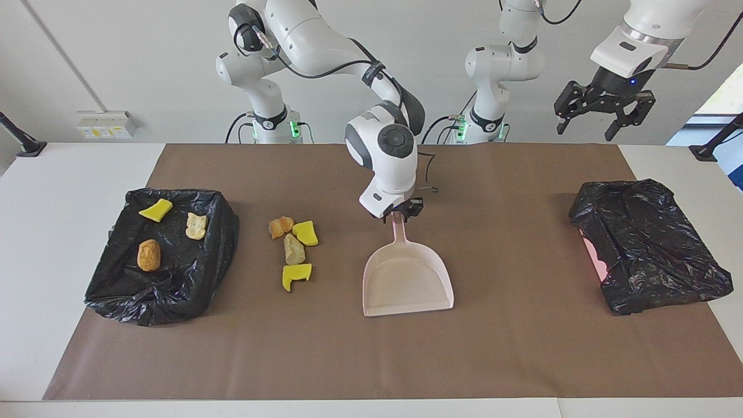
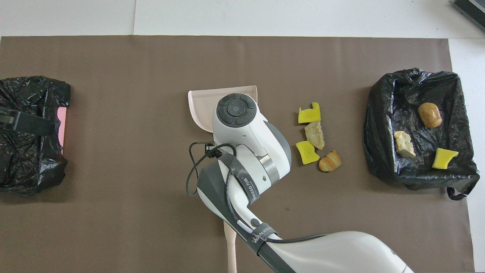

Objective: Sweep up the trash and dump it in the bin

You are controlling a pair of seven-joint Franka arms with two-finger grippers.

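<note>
Currently, in the facing view, you are at the dustpan-positioning step. The right gripper (image 1: pixel 398 212) sits at the handle tip of the beige dustpan (image 1: pixel 406 278); you cannot tell whether it is clamped there. The pan lies flat just below it. Four pieces of trash (image 1: pixel 293 247), yellow wedges and tan lumps, lie loose toward the right arm's end from that gripper; three more rest in the black-lined bin (image 1: pixel 217 232). The left gripper (image 1: pixel 606 113) waits raised, fingers apart.

In the overhead view, the arm hides the handle. Next, judge that the pan mouth must turn toward the trash (image 2: pixel 314 136).
</note>
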